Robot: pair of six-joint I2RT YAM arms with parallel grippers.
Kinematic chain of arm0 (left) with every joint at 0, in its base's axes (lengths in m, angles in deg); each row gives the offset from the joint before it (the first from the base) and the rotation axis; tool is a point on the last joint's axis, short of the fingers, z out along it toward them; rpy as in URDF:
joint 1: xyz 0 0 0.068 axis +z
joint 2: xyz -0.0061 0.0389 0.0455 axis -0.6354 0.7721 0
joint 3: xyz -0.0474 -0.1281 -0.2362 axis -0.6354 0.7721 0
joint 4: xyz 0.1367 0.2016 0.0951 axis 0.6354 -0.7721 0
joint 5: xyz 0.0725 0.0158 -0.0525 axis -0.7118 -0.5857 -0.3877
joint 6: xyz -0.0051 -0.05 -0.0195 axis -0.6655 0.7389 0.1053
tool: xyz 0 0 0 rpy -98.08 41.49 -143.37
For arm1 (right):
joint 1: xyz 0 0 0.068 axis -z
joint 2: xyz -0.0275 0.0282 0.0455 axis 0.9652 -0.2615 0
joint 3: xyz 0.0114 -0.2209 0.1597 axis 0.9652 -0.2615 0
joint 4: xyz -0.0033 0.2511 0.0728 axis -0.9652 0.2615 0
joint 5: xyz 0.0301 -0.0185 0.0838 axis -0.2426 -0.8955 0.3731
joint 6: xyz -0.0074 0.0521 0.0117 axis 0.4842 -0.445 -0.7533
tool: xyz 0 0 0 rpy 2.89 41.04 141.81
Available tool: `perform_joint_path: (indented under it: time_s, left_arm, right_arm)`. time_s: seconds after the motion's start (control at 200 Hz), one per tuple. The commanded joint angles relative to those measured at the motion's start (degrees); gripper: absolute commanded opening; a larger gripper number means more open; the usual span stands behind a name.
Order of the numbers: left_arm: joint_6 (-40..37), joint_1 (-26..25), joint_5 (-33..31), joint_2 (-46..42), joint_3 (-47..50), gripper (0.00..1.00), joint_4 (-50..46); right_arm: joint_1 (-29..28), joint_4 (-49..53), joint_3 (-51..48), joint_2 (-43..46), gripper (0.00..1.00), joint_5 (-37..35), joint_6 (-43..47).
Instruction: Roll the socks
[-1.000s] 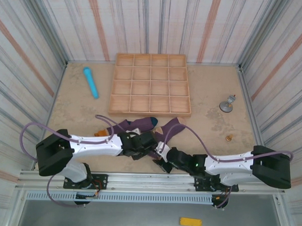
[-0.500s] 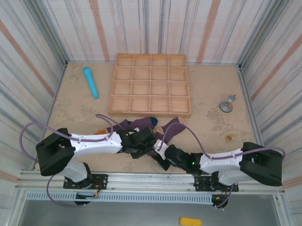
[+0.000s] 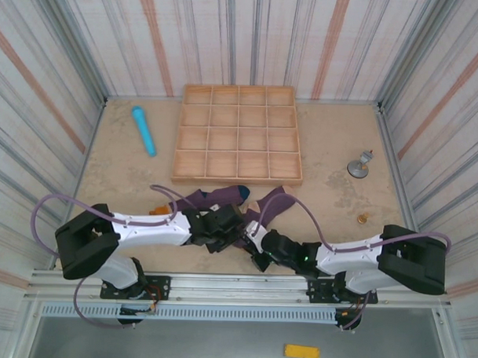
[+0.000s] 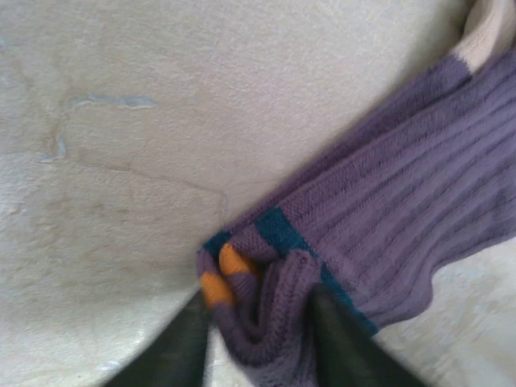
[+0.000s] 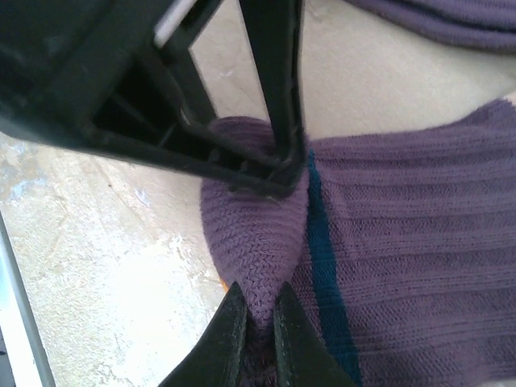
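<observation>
Top external: 2 purple socks (image 3: 223,198) spread on the desk (image 3: 121,183), just in front of the wooden tray (image 3: 236,180) and well apart from the light blue cylinder (image 3: 143,130). Both arms folded inward, meeting over the near ends of the socks. Left wrist: left end effector (image 4: 260,310) with fingers apart, straddling a bunched cuff with orange and teal bands. Right wrist: right end effector (image 5: 258,310) pinched together on a fold of purple knit, just beside a teal stripe; black finger of the other arm touching the same fold.
</observation>
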Motion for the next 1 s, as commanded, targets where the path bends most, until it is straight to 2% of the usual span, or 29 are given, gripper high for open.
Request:
perform_joint_path:
  time_s: [0.0,0.13,0.26,0.366,0.596,0.791,0.877,0.992]
  left_arm:
    - [-1.72,0.45,-1.08,-3.11,0.94,0.68,1.66]
    - [-4.21,0.47,-2.42,-5.01,1.56,0.71,1.86]
    - [-7.29,0.21,-3.52,-6.71,2.28,0.59,0.59]
    - [-9.97,0.1,-2.55,-7.75,4.73,0.51,4.33]
    - [-14.22,1.62,0.69,-6.05,6.85,0.46,10.02]
    - [-18.18,3.23,3.34,-1.26,6.64,0.45,16.77]
    - [-17.5,3.61,2.81,0.07,6.69,0.4,16.46]
    - [-17.57,4.59,2.16,0.27,8.12,0.39,18.59]
  right_arm:
    - [3.05,-0.4,-1.9,0.21,0.0,5.39,-6.7]
    - [7.37,-1.57,-3.46,0.06,0.0,10.34,-12.09]
    - [11.1,0.05,-4.5,1.47,0.0,12.94,-18.59]
    - [14.47,2.54,-4.11,1.58,0.0,16.5,-21.37]
    - [20.45,5.4,-2.18,-4.06,0.0,23.4,-25.76]
    - [21.05,3.74,-0.49,-10.8,0.0,25.45,-28.76]
    - [21.41,3.74,-0.44,-11.44,0.0,25.66,-29.19]
    - [22.41,5.41,-0.59,-11.14,0.0,25.42,-30.08]
